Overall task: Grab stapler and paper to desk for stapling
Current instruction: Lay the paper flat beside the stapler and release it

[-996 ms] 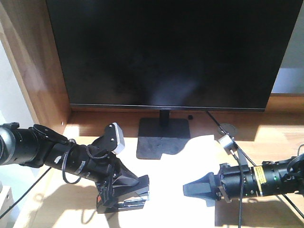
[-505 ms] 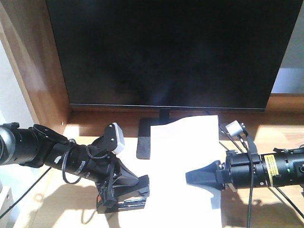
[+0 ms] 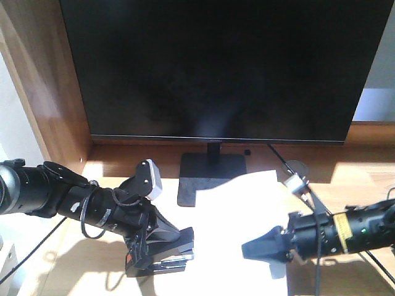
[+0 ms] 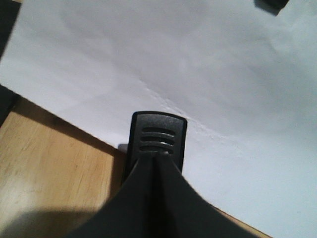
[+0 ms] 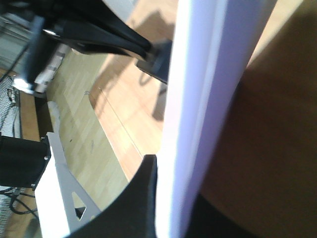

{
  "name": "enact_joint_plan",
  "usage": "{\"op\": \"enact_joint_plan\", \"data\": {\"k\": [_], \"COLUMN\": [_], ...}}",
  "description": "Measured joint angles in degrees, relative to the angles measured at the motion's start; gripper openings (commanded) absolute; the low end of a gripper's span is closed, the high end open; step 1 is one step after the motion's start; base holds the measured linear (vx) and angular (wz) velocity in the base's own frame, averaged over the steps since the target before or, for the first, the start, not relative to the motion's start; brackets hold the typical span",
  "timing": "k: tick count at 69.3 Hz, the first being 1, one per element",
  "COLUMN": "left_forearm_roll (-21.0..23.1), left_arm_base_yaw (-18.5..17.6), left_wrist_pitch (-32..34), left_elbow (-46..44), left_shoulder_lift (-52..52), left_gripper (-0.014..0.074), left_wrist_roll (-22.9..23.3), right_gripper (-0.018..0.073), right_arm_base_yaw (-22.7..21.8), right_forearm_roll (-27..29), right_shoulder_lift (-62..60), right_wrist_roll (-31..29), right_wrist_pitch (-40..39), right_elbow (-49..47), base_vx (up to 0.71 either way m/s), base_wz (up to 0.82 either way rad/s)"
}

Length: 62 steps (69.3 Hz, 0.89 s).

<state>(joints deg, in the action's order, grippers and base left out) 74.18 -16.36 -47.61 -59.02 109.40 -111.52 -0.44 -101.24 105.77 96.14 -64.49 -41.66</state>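
Note:
On the desk (image 3: 352, 179) the black stapler (image 3: 162, 264) lies low at the left, a red patch at its near end. In the left wrist view its ribbed head (image 4: 157, 135) sits on the edge of the paper (image 4: 223, 74). My left gripper (image 3: 185, 238) is shut, its tips (image 4: 157, 155) lying on top of the stapler with nothing between them. The white sheet of paper (image 3: 237, 209) spreads from the stapler towards the monitor's foot. My right gripper (image 3: 248, 250) is shut on its right side; the right wrist view shows the sheet (image 5: 198, 99) edge-on between the fingers.
A big black monitor (image 3: 216, 68) fills the back, its flat foot (image 3: 207, 182) partly under the sheet. A dark wooden side panel (image 3: 43, 86) walls the left. A round cable hole (image 3: 297, 166) and cables lie behind the right arm.
Half a second ago the sheet's far edge was lifted up to the monitor's lower rim; now it has dropped back and the right gripper has shifted slightly. The left arm and stapler have not moved.

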Motion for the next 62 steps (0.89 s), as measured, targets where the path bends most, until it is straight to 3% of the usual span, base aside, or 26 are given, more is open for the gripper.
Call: {"op": "enact_joint_plan", "data": {"k": [23, 62], "left_forearm_roll": [0.0, 0.0], "left_arm_base_yaw": [0.0, 0.0], "left_wrist_pitch": [0.0, 0.0], "left_elbow": [0.0, 0.0], "left_shoulder_lift": [0.0, 0.0], "left_gripper": [-0.0006, -0.0006], "left_wrist_roll": [0.0, 0.0], "right_gripper": [-0.0002, -0.0002], "right_arm_base_yaw": [3.79, 3.98], "right_forearm_roll": [4.56, 10.44], "right_shoulder_lift": [6.22, 11.4], "right_wrist_roll": [-0.06, 2.26], "right_wrist_pitch": [0.59, 4.9], "right_elbow": [-2.07, -2.6], "base_vx": [0.0, 0.0], "base_wz": [0.0, 0.0]}}
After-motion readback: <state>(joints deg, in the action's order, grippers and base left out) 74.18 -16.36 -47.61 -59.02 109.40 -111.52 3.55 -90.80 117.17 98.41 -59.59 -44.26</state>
